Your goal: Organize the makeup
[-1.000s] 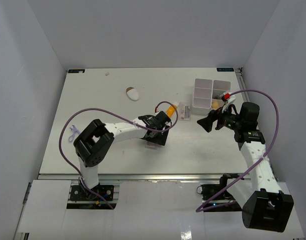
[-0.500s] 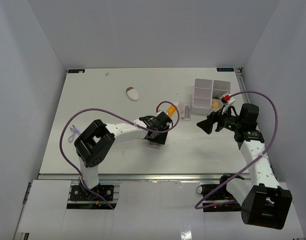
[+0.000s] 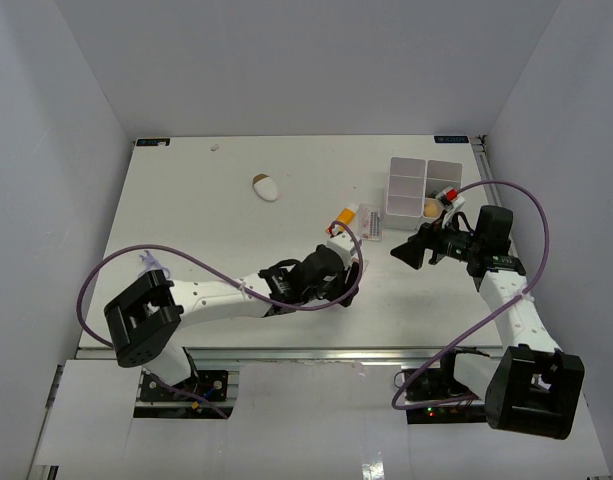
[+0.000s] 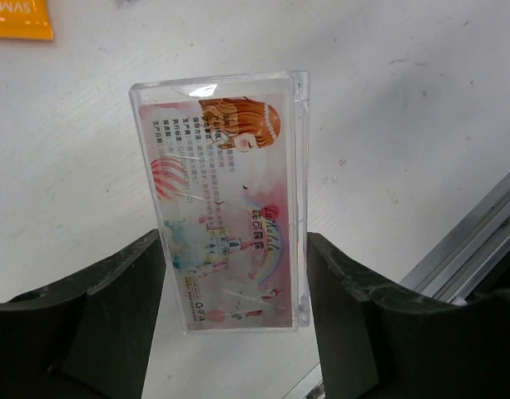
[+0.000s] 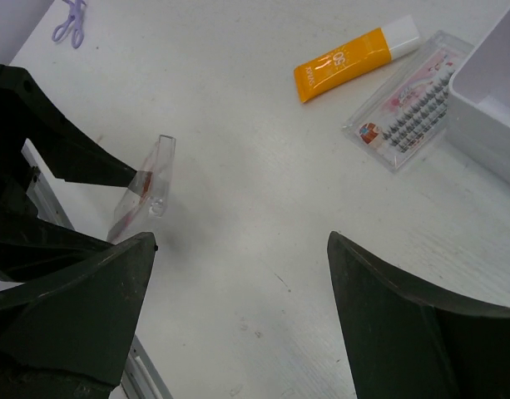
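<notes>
clear plastic palette (image 4: 225, 199) is clamped by its long edges in the left gripper (image 4: 234, 278), near the front edge of the table (image 3: 186, 220), well apart from the white box (image 3: 406, 165). the right gripper (image 5: 240, 245) is spread wide, empty. transfer is judged begun; the box must be reached next.

The clear pink palette (image 4: 225, 199) stands on edge in the left gripper (image 4: 234, 258); the orange white-capped tube (image 5: 354, 58) and lash case (image 5: 400, 112) lie flat, adjacent.

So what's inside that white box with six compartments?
A tan egg-shaped sponge lies in the near-right compartment of the white six-compartment box. The right arm covers part of that compartment, so more could hide there.
</notes>
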Controlling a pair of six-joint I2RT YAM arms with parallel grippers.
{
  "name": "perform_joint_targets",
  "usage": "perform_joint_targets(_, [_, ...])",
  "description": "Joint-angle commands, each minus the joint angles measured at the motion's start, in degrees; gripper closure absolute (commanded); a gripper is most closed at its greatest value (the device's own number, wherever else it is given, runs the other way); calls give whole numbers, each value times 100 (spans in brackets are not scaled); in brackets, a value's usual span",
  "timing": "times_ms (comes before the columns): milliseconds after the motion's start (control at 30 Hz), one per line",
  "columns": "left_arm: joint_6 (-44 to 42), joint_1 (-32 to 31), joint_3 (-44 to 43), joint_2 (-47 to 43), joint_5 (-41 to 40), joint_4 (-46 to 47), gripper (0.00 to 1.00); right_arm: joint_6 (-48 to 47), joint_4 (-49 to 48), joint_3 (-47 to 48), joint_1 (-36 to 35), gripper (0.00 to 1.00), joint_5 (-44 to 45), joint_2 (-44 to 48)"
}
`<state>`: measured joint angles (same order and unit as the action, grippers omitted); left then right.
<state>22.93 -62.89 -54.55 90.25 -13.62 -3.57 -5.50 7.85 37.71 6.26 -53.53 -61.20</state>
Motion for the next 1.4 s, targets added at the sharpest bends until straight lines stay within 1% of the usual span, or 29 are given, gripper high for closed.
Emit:
perform_joint_targets(0, [-408, -142, 265, -248, 84, 1416, 75, 375, -156, 227, 8, 10, -472, -228])
perform_joint_targets(100, [-553, -233, 244, -163, 140, 1646, 75, 515, -266, 260, -75, 9, -642, -333])
perform_joint_targets(267, [-772, -312, -135, 163, 120, 1655, 75, 822, -265, 358, -391, 7, -728, -582])
perform_joint_targets(400, [-922, -329, -359, 356, 41, 1622, 76, 947, -258, 403, -531, 2, -684, -665])
perform_joint_targets(500, [-998, -330, -534, 493, -10, 1621, 76, 992, -267, 386, -609, 2, -615, -694])
perform_joint_targets(667, [-1128, -337, -785, 638, -62, 1596, 76, 1021, -227, 386, -792, 34, -474, -766])
perform_joint_targets(733, [-1189, -337, -867, 675, -95, 1596, 75, 1025, -215, 386, -809, 42, -490, -795])
perform_joint_targets(833, [-1228, -337, -942, 703, -70, 1587, 75, 1025, -189, 419, -818, 49, -546, -846])
perform_joint_targets(933, [-1258, -337, -958, 719, -108, 1550, 75, 990, -141, 476, -820, 64, -712, -901])
perform_joint_targets(1000, [-1264, -337, -942, 712, -141, 1534, 73, 931, -104, 515, -819, 70, -823, -939])
perform_joint_targets(1033, [-1258, -337, -930, 699, -147, 1528, 68, 875, -60, 578, -813, 75, -885, -958])
perform_joint_targets(1067, [-1262, -337, -914, 689, -155, 1526, 66, 840, -47, 596, -811, 77, -941, -963])
perform_joint_targets(1100, [-1258, -337, -886, 671, -161, 1523, 58, 775, -28, 622, -811, 78, -1014, -964])
perform_joint_targets(1233, [-1203, -337, -750, 504, -185, 1534, 12, 396, 102, 798, -802, 85, -1193, -946])
perform_joint_targets(1300, [-1196, -337, -687, 390, -199, 1499, 4, 231, 194, 946, -767, 86, -1187, -960])
perform_joint_targets(1367, [-1232, -337, -655, 256, -184, 1382, 2, -26, 309, 1164, -747, 87, -1080, -975])
